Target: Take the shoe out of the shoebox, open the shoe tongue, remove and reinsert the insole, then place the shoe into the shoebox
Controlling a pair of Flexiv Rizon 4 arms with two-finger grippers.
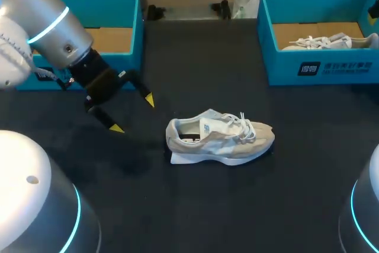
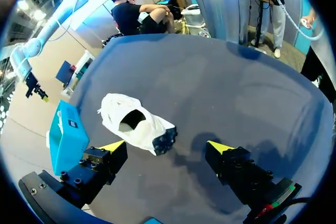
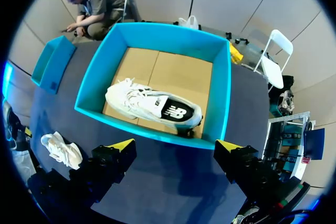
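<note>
Shoe on desk, both sets of fingers released.

Left shoebox (image 1: 121, 60) stands at the 10 o'clock corner of the desk (image 1: 237, 205), cardboard floor exposed. Left fingers (image 1: 148, 100) hang over the desk at 5 o'clock of that box, spread wide and grasping nothing. Shoe (image 1: 219, 137), beige and white, rests on its sole near the desk centre, at 3 o'clock of the left fingers and apart from them, heel toward 9 o'clock, toe toward 3 o'clock, laces loose. Right shoebox (image 1: 284, 66) stands at 1 o'clock of the shoe and holds a second shoe (image 1: 328, 42) resting on its sole. Right fingers (image 3: 122, 145) hover over this box's near wall, spread wide and grasping nothing.
</note>
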